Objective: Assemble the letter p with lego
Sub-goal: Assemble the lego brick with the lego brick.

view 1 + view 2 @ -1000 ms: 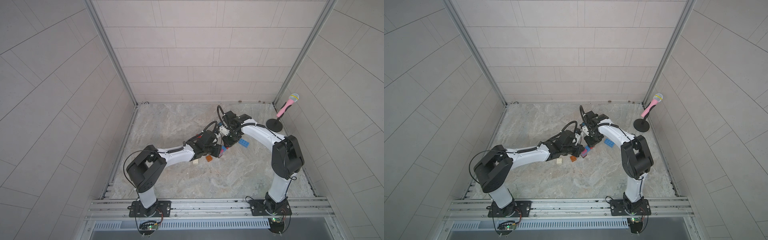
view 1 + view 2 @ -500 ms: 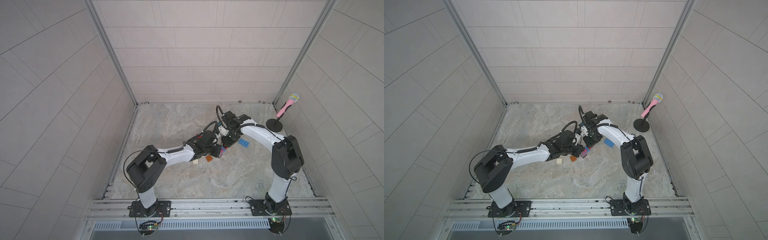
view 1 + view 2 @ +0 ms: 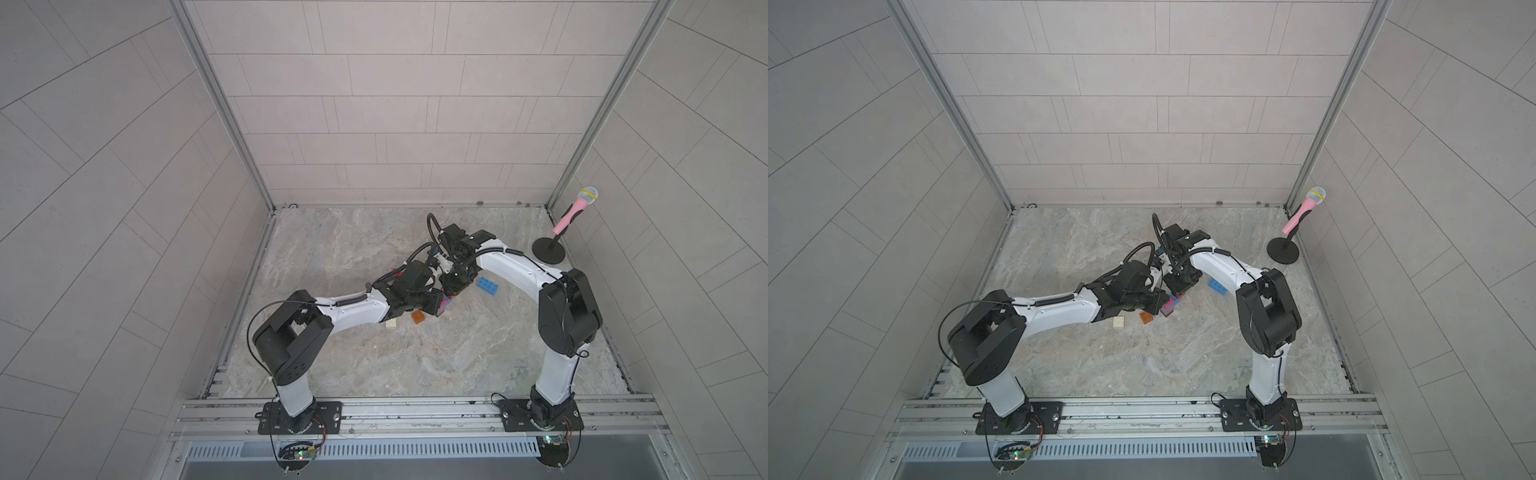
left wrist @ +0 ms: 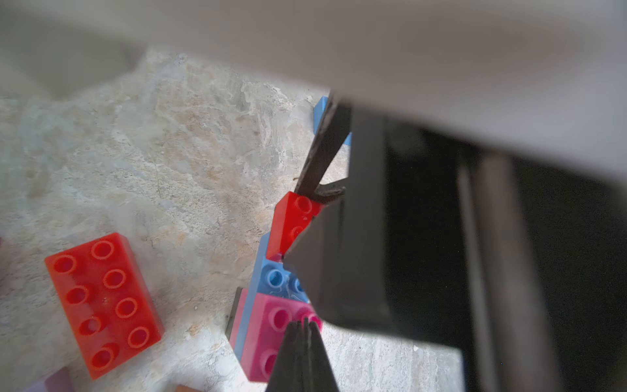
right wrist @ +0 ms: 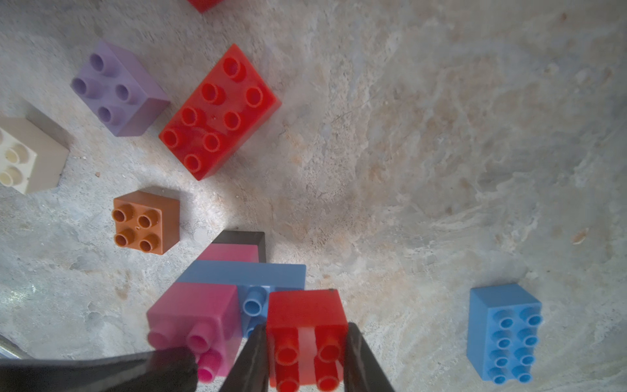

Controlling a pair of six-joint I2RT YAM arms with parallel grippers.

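Left gripper (image 4: 303, 327) touches pink brick (image 4: 264, 334); orange brick (image 5: 146, 222) near.

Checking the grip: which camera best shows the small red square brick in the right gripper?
Right wrist view: the small red square plastic brick sits unobstructed between the fingers of the right gripper. Left wrist shows one corner; both top views, almost nothing.

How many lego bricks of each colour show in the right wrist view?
Red lego: 3, one cut by the frame edge
Blue lego: 2
Pink lego: 2
Lilac lego: 1
Cream lego: 1
Orange-brown lego: 1
Black lego: 1
Total: 11
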